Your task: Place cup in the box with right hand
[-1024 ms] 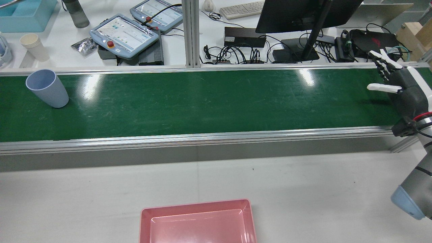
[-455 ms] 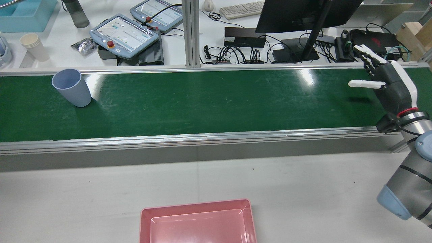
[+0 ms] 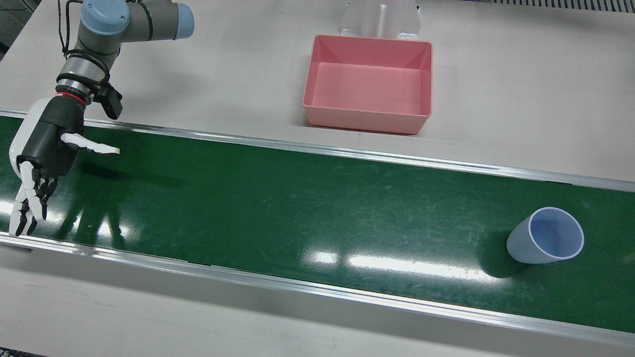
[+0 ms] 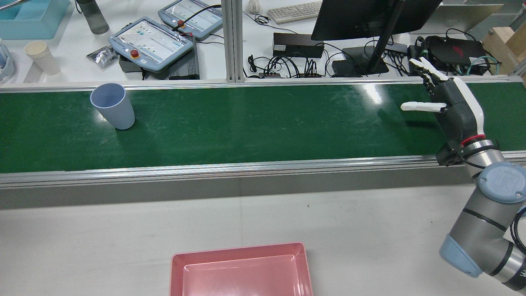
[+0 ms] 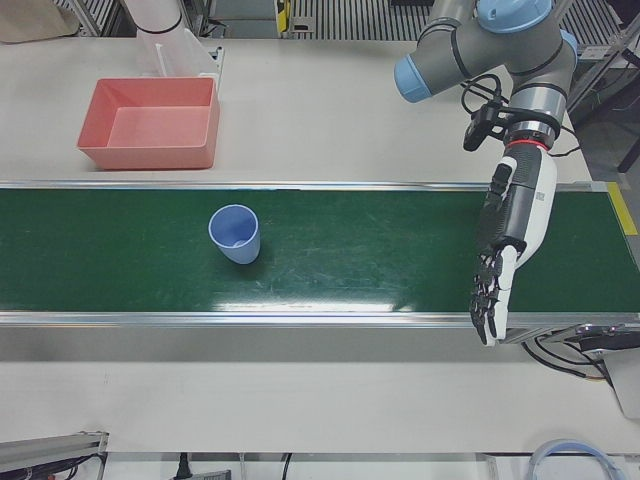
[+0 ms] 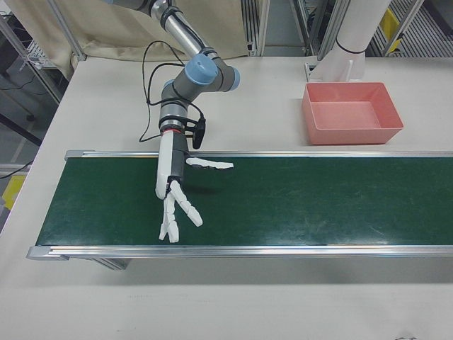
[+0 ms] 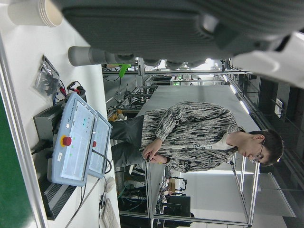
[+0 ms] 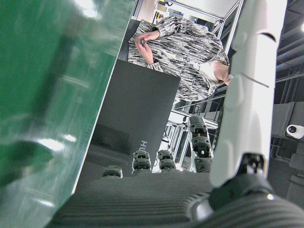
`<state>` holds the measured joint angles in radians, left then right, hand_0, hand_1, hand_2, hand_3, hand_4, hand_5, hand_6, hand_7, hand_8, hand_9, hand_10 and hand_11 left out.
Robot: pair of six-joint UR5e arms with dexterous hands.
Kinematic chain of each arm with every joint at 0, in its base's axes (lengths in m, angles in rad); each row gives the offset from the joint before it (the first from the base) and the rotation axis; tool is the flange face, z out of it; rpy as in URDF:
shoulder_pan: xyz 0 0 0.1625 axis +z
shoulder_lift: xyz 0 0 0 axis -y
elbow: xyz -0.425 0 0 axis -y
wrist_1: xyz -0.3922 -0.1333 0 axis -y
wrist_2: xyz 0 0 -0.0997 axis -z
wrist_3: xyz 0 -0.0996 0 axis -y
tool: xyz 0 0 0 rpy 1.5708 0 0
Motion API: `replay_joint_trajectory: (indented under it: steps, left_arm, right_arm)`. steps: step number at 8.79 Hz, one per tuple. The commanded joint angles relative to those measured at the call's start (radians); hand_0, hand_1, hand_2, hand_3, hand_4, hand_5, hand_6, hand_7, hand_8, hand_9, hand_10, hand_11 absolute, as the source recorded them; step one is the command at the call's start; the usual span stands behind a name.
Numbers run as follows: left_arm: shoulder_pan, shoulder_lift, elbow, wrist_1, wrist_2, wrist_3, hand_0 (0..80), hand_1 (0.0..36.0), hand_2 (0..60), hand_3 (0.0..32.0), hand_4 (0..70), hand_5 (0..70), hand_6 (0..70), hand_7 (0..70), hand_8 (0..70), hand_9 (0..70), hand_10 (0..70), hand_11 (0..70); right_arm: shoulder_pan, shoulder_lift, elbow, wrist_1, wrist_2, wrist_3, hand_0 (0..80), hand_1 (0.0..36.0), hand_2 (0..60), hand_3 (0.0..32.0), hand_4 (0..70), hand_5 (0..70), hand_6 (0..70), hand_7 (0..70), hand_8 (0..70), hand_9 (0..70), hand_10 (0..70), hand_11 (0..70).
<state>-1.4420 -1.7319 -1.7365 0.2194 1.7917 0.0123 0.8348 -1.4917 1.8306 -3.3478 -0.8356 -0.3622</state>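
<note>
The right hand [image 4: 446, 102] hangs empty over the belt [image 4: 263, 123], fingers straight and spread, thumb pointing along the belt. Over the last second it has slid further in from the belt's end. The box [image 4: 238, 250] sits empty, off to its left and back toward the robot. The cup [image 4: 111, 106] stands upright far to the hand's left, though the belt has carried it steadily closer. Beyond it the left hand [image 5: 500, 255] hangs open, holding nothing. The gap is closing from both sides, so a grasp looks near, not yet due.
</note>
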Motion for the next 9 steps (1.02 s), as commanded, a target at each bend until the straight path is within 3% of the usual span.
replay_joint_trajectory:
  steps: [1,9]
  left_arm:
    - [0.0,0.0,0.0,0.0,0.0,0.0,0.0,0.0,0.0,0.0,0.0,0.0,0.0,0.0,0.0,0.0,0.0,0.0]
    - [0.0,0.0,0.0,0.0,0.0,0.0,0.0,0.0,0.0,0.0,0.0,0.0,0.0,0.0,0.0,0.0,0.0,0.0]
  right_arm:
    - [-0.033,0.008,0.002,-0.004,0.027,-0.001,56.6,22.7,0.0,5.6,0.0,8.0,3.4,12.1,6.0,7.5,0.0,1.5]
    - [-0.017,-0.004,-0.007,-0.004,0.026,0.002,56.2,21.9,0.0,4.6,0.0,7.7,3.3,11.1,6.0,7.6,0.0,1.4]
